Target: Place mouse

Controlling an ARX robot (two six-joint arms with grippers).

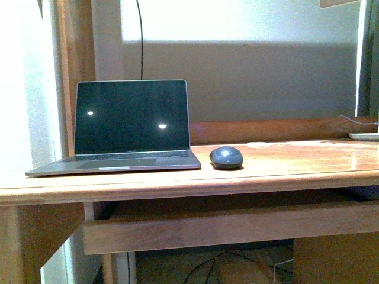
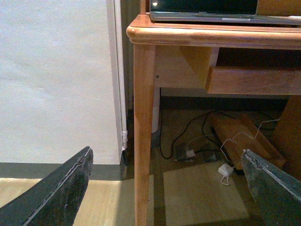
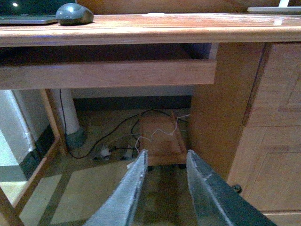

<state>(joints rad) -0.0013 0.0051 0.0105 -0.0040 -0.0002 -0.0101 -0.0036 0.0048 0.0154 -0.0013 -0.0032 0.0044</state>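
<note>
We are finding the mouse (image 1: 226, 157) sitting on the desk top (image 1: 296, 168), just beside the right front corner of the open laptop (image 1: 131, 127), apart from it by a narrow gap. Its screen is dark. Neither arm is showing in the front view; both are hanging below desk level.

The left gripper (image 2: 164, 188) is standing spread wide, holding nothing, and is looking at the desk leg (image 2: 143, 141) and the floor cables (image 2: 188, 141). The right gripper (image 3: 164, 188) is keeping its fingers a narrow gap apart, parallel, with nothing between them.

We are judging that either the mouse is already placed or the pick is not yet begun; the pictures are not settling which. If a grasp is due, we are recommending the right arm, since the mouse (image 3: 74, 13) is lying nearer its side: rise above the desk edge first, open wider than the dome, descend over its sides and close low, as smooth matte plastic may slip.

Containers: the recess (image 3: 94, 52) under the desk top is shadowed; we are seeing nothing in it.
</note>
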